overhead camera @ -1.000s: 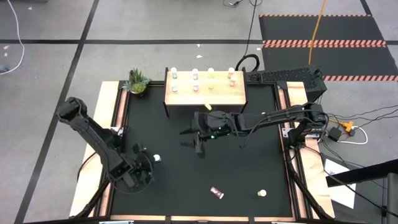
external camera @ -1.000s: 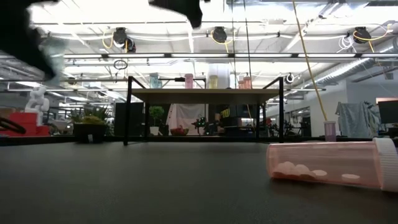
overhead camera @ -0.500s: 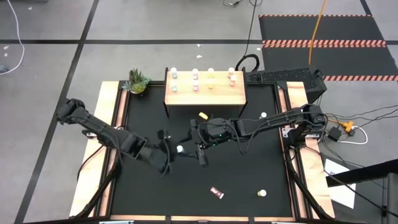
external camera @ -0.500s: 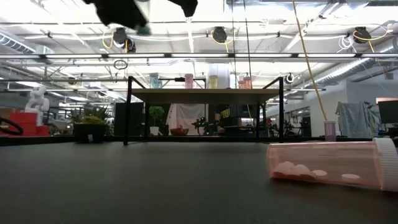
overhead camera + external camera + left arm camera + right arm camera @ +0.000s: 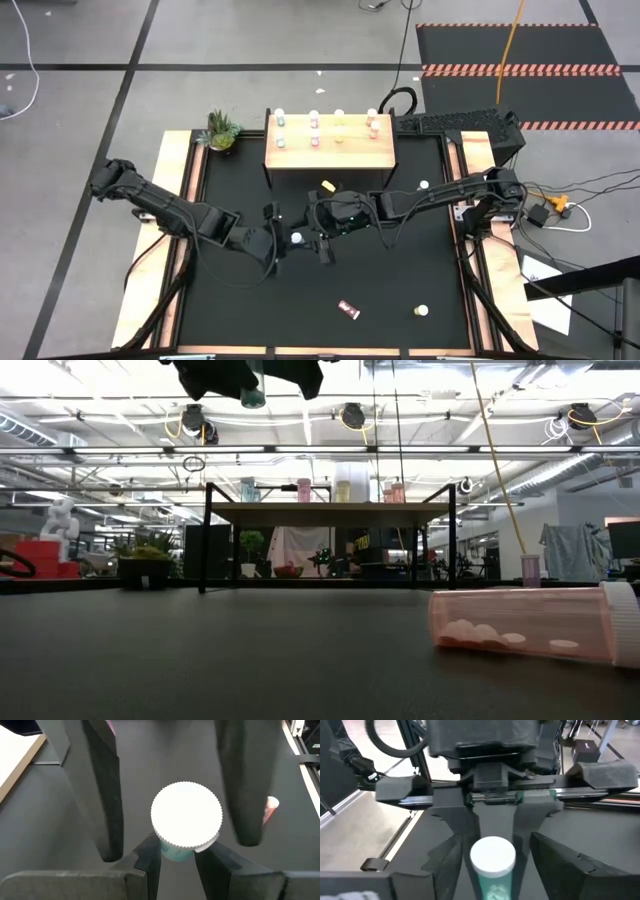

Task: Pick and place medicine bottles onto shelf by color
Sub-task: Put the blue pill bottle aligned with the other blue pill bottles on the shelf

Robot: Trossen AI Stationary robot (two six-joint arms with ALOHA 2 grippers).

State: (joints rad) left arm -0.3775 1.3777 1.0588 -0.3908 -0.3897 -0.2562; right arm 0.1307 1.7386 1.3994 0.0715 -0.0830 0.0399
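Both arms [image 5: 165, 205] are matte black, built of slender jointed links with rounded housings at the joints. Each ends in a gripper with two flat, dark, wedge-shaped fingers [image 5: 100, 795] riding on a grey horizontal rail [image 5: 510, 796]. Behind the rail sits a boxy black wrist housing [image 5: 482, 737]. A black cable [image 5: 395, 742] loops beside that housing. The right arm [image 5: 440, 192] carries small green indicator lights near its gripper.

Bright overhead lights, glare; close-up views blurred.

No text, label, brand or number is legible anywhere here.
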